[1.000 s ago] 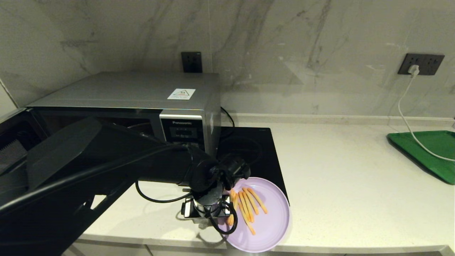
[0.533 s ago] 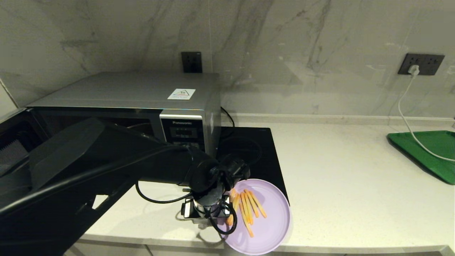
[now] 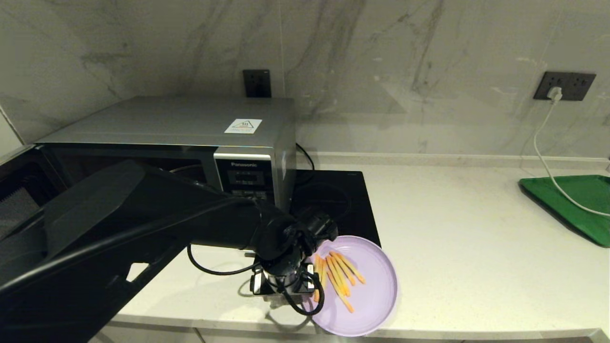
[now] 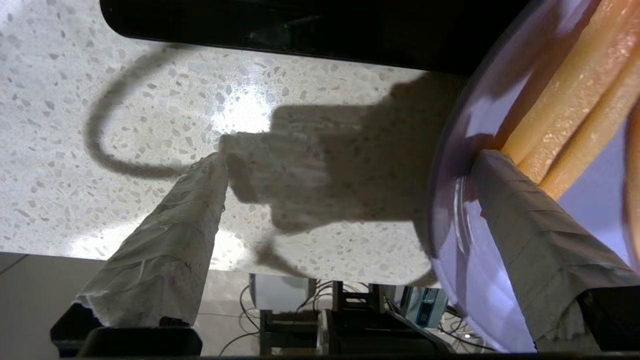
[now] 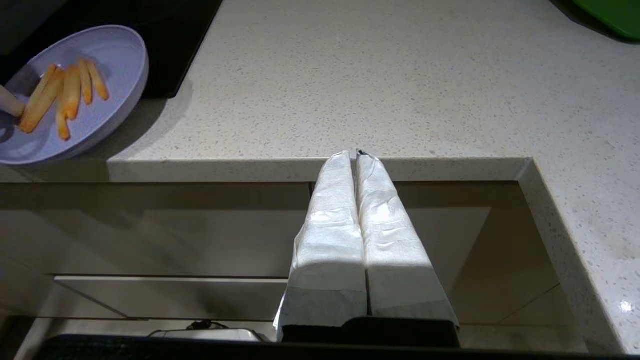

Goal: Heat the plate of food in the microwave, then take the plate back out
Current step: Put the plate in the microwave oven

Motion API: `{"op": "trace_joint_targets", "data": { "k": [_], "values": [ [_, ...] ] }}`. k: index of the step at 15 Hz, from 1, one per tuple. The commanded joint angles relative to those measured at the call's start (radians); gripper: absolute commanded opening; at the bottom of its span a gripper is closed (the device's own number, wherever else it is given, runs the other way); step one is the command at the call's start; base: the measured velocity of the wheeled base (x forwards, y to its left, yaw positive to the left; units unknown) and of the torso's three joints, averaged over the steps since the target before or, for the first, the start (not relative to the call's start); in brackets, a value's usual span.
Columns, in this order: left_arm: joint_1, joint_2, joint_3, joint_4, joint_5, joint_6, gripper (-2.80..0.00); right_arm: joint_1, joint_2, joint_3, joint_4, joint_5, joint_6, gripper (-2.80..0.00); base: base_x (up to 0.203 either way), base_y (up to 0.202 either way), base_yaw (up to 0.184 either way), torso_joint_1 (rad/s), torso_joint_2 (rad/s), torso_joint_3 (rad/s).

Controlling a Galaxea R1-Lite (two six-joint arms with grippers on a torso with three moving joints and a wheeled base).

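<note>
Left gripper (image 3: 286,281), low centre, fingers spread wide astride the left rim of the stiff, slick, round pale-lilac plate of loose orange fries (image 3: 355,286), best pinched at that rim.

The black left arm reaches across low, its wrist bent so the left hand (image 4: 345,170) points downward, the two tape-wrapped fingers (image 4: 170,240) spread wide with nothing clamped. The right hand (image 5: 356,160) hangs parked, its white-wrapped fingers (image 5: 330,225) pressed together.
</note>
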Motion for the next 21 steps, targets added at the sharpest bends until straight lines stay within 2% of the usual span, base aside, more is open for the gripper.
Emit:
{"op": "trace_joint_targets", "data": {
  "k": [1,4,7,9,11,12,19,21],
  "values": [
    [0.001,-0.014,0.000,0.001,-0.002,-0.005,0.00,0.001,0.000,0.000,0.000,0.000,0.000,-2.80,0.000,0.000,0.000,0.000,0.00,0.000],
    [0.000,-0.021,0.001,-0.011,-0.004,-0.005,0.00,0.000,0.000,0.000,0.002,0.000,0.000,-2.80,0.000,0.000,0.000,0.000,0.00,0.000],
    [0.003,-0.033,0.013,-0.049,-0.077,-0.005,0.00,0.000,0.000,0.000,0.002,0.000,0.000,-2.80,0.000,0.000,0.000,0.000,0.00,0.000],
    [0.004,-0.005,0.014,-0.050,-0.070,0.001,0.00,0.001,0.000,0.000,0.002,0.000,0.000,-2.80,0.000,0.000,0.000,0.000,0.00,0.000],
    [0.003,0.024,0.014,-0.050,-0.016,0.000,0.00,0.000,0.000,0.000,0.001,0.000,0.000,-2.80,0.000,0.000,0.000,0.000,0.00,0.000],
    [0.003,0.026,0.014,-0.050,-0.017,-0.003,-2.80,0.000,0.000,0.000,0.000,0.000,0.000,-2.80,0.000,0.000,0.000,0.000,0.00,0.000],
    [0.001,0.013,0.026,-0.052,-0.026,-0.005,-2.80,0.000,0.000,0.000,0.001,0.000,0.000,-2.80,0.000,0.000,0.000,0.000,0.00,0.000],
    [0.002,-0.012,0.041,-0.074,-0.070,-0.006,-2.80,0.000,0.000,0.000,0.001,0.000,0.000,-2.80,0.000,0.000,0.000,0.000,0.00,0.000]
  ]
}}
